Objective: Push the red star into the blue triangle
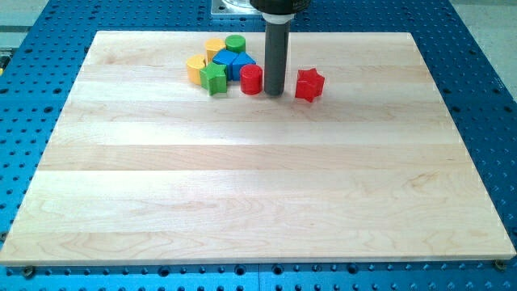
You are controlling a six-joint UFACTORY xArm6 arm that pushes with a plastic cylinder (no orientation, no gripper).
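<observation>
The red star (308,84) lies on the wooden board near the view's top, right of centre. The blue triangle (242,66) sits in a cluster of blocks to its left, partly hidden behind the red cylinder (251,79). My tip (275,92) stands on the board between the red cylinder and the red star, close to the cylinder's right side and a short gap left of the star. It touches neither block that I can tell.
The cluster at the view's top left of centre also holds a blue block (224,61), a green star (214,78), a yellow heart (195,68), a yellow block (214,47) and a green cylinder (235,44). The board's top edge (339,34) runs just behind them.
</observation>
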